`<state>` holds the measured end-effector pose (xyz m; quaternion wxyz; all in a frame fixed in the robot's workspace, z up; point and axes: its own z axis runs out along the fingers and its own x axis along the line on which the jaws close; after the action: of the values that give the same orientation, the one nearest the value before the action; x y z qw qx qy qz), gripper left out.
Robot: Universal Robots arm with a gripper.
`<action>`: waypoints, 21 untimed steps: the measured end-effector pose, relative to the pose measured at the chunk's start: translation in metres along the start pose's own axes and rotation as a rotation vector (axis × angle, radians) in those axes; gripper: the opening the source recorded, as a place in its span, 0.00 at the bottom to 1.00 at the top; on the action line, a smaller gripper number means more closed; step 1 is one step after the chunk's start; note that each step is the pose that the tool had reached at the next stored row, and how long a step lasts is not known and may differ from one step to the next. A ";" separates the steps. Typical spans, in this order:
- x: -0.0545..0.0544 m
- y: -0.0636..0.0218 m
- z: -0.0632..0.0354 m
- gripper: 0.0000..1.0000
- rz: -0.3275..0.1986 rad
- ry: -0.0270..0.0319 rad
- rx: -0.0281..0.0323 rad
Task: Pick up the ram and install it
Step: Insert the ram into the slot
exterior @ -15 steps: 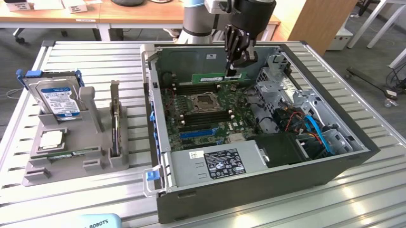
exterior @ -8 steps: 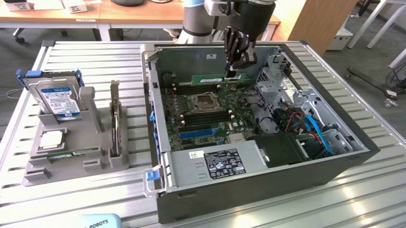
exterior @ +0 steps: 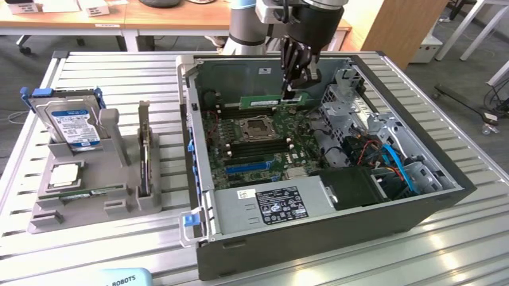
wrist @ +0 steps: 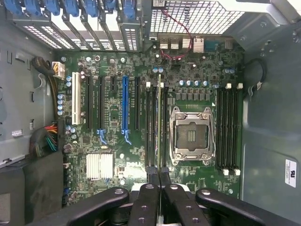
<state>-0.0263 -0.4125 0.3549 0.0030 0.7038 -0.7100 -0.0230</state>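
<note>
"ROBOTS" is printed on a pale blue object [exterior: 121, 278]; other labels are illegible.

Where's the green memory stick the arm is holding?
In the exterior view, the ram is clamped in the gripper inside the open computer case, near its far wall, at the memory slots just beyond the empty processor socket.

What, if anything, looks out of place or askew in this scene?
Nothing stands out. The gripper holds the ram in line with the motherboard slots, and the hard drive stands upright in its grey holder.
</note>
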 end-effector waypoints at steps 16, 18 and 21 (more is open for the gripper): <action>0.000 -0.0006 0.0149 0.12 0.000 -0.0001 0.0001; 0.001 -0.0006 0.0177 0.12 0.000 -0.0001 0.0000; 0.001 -0.0008 0.0221 0.12 0.000 -0.0002 0.0001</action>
<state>-0.0263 -0.4125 0.3328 0.0029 0.7038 -0.7100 -0.0231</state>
